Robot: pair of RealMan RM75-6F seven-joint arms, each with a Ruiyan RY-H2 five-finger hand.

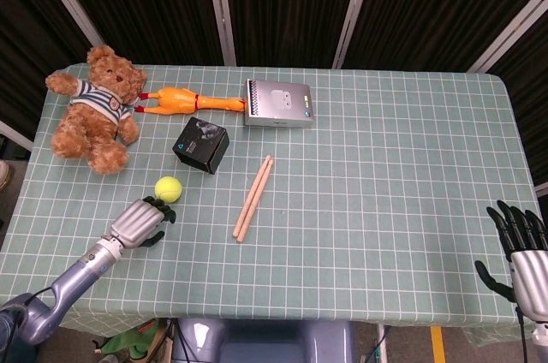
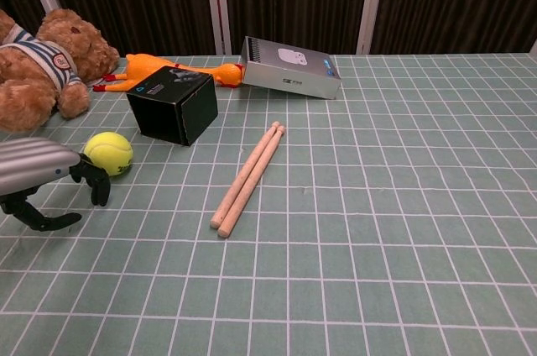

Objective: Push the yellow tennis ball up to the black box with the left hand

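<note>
Left hand: the silver-backed, black-fingered left hand (image 2: 50,175) sits with fingers curled, grasping nothing, fingertips at the ball's near side.
Ball: the fuzzy yellow tennis ball (image 2: 108,154) lies on the green checked tabletop (image 2: 377,230), near the black cardboard box (image 2: 173,105), not touching it.
Line of push: box lies beyond the ball, slightly right.
Right hand: the black right hand (image 1: 519,247), fingers spread and released, is well apart.

Tennis ball (image 1: 168,187) lies between the left hand (image 1: 141,223) behind it and the box (image 1: 201,145) ahead, drumsticks (image 1: 253,198) to their right.
</note>
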